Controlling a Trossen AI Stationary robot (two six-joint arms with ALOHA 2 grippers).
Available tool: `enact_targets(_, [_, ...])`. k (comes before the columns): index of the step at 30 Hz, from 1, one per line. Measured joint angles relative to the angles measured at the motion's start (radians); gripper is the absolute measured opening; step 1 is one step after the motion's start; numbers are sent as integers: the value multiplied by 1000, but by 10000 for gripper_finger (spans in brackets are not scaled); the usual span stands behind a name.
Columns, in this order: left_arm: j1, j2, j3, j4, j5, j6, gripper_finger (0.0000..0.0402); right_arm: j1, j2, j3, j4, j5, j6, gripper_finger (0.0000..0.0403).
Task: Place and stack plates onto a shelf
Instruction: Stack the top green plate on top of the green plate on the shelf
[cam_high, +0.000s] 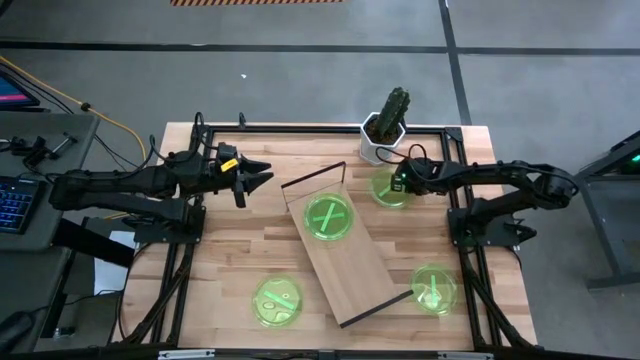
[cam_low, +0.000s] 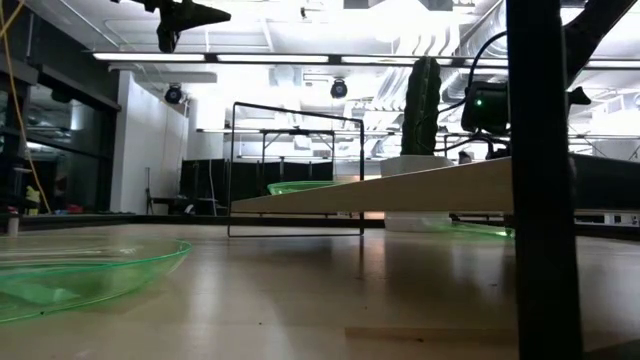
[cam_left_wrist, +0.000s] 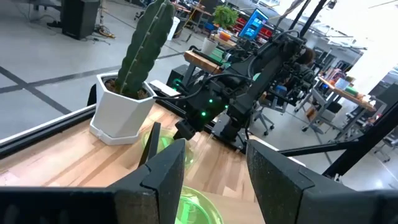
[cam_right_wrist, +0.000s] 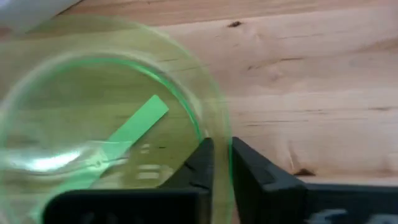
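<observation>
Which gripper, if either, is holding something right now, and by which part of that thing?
The right gripper pinches the rim of the plate beside the cactus pot. The left gripper hangs open above the table, holding nothing.

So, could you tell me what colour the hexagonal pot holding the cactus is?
White; the hexagonal pot shows best in the left wrist view.

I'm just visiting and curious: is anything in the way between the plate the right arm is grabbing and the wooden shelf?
Nothing visible is. The right tool grips the rim of a plate beside the cactus pot, and only bare tabletop separates it from the shelf, which already carries one plate.
</observation>
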Motion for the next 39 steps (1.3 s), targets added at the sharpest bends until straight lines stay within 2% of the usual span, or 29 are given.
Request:
enact_targets(6, [0,0,0,1,0,-55,161,3,-97,-2,-13,-68,-53,2])
enact_targets(15, [0,0,0,1,-6,-54,161,3,-412,-2,-156,-100,-88,0])
enact_targets(22, [0,0,0,1,-82,-54,161,38,-636,-2,-226,-164,-94,0])
enact_targets(28, [0,0,0,1,-108,-54,161,91,-627,-2,-301,-164,28,0])
enact_targets(32, [0,0,0,0,-108,-54,161,129,-568,-2,-309,-75,71,4])
enact_targets(35, [0,0,0,0,-108,-49,161,134,-531,-42,-236,-74,90,26])
enact_targets(39, [0,0,0,1,-110,-27,161,120,-517,-170,-74,-123,146,84])
